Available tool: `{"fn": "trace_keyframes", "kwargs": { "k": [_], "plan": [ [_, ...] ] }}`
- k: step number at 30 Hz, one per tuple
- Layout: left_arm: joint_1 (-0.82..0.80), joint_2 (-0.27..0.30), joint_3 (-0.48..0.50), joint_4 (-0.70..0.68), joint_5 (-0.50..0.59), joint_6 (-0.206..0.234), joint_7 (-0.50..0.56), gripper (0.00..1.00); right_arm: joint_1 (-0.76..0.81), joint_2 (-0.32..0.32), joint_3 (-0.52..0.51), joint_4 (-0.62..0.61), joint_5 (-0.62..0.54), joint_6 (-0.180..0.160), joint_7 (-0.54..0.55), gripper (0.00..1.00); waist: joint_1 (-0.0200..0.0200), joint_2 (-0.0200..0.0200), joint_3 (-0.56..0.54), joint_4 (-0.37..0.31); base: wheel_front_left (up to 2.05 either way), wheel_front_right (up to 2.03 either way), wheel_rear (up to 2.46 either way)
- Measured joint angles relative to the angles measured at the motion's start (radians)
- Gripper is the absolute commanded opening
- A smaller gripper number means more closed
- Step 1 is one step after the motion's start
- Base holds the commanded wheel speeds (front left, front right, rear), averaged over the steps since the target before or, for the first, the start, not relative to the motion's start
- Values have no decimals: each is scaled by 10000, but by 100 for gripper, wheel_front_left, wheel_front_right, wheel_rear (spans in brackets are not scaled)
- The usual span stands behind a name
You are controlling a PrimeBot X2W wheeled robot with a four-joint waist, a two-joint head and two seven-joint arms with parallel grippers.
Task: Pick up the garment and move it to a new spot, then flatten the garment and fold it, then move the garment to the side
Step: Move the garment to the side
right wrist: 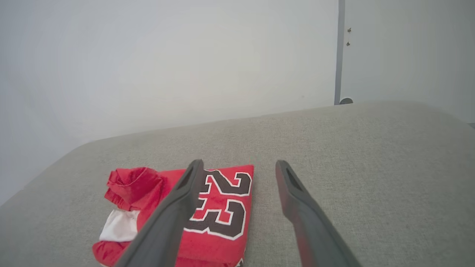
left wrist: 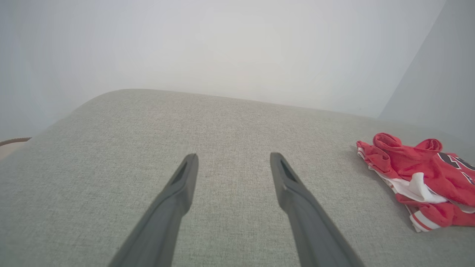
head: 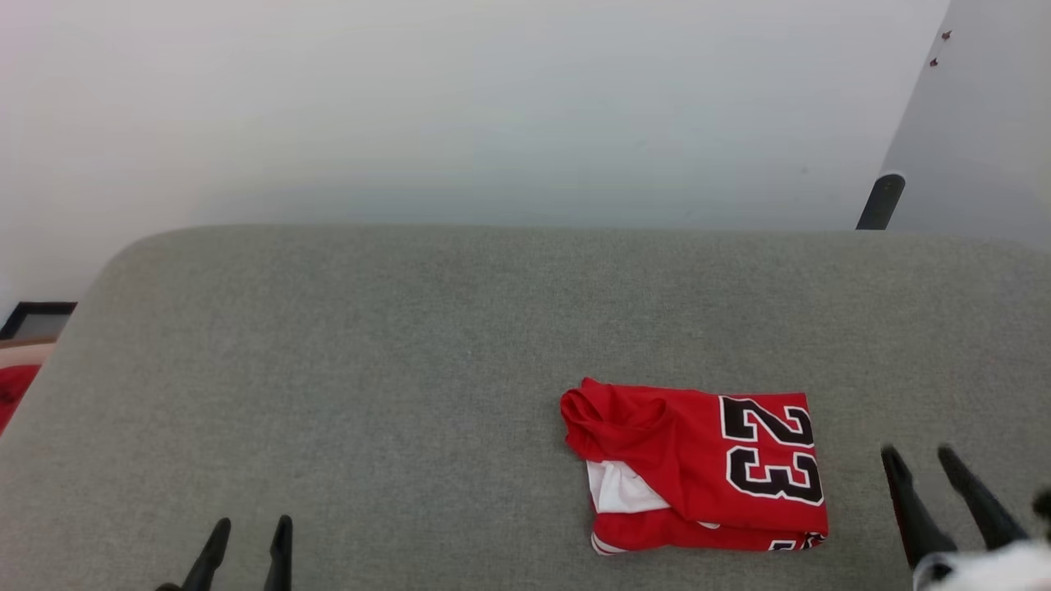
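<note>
head view: garment lies as a compact untidy bundle, "23" up, white sleeve peeking out at one edge, on the grey cushion. it sits just left of the right pincer and well right of the left pincer. both pincers are spread wide, empty, touching nothing. left wrist view: left pincer has its fingers apart over bare cushion; garment is well off to its right, striped trim at the near edge. right wrist view: right pincer is spread with nothing between the fingers; garment sits ahead and to its left, one finger crossing in front of the print, looks clear of the cloth. judgement: flatten and fold look still to do, so the step in hand is the first one, picking up the bundle to move it to a new spot; can't tell if its present spot already counts as that. if not, the next move calls for the right pincer to come down on the bundle's nearest edge, pinch all layers together, then lift or slide it to the new spot.
</note>
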Motion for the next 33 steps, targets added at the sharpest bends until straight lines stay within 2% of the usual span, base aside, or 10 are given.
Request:
{"fn": "trace_keyframes", "kwargs": {
  "k": [5,9,13,17,21,27,28,29,30,33],
  "plan": [
    [-221,-98,-96,8,13,2,0,100,-1656,-548,640,399,244,-4,1898,100,0,0,224,32,0,0,0],
    [-535,-209,-201,33,21,0,0,100,-2744,-947,750,1494,265,-6,4546,100,-1,0,447,148,0,0,0],
    [-1028,-418,-401,94,119,-2,0,100,-3931,-1062,811,2303,522,-6,7085,100,0,0,836,284,0,0,0],
    [-1545,-635,-543,186,186,-13,0,100,-4638,-1202,924,2895,604,-8,8715,100,0,0,1308,445,0,0,0],
    [-2061,-819,-583,276,226,-17,0,100,-5091,-926,1078,3298,765,-6,9722,100,0,0,1828,609,0,0,0],
    [-2726,-1014,-836,493,284,-58,0,100,-5441,-853,1233,3701,531,4,9975,100,0,0,2555,849,0,0,0],
    [-2808,-1014,-869,529,280,-58,0,100,-5454,-867,1264,3689,522,2,9956,76,0,1,2652,891,0,0,0],
    [-2881,-1012,-888,564,276,-58,0,100,-5455,-886,1279,3668,518,2,9883,26,0,0,2744,931,0,0,0],
    [-2937,-1009,-894,596,263,-58,0,100,-5452,-909,1302,3622,522,2,9798,0,0,1,2823,965,0,0,0],
    [-3025,-1007,-880,765,247,-58,0,100,-5443,-874,1248,3499,767,2,9256,0,0,0,3000,1020,0,0,0]
  ]
}}
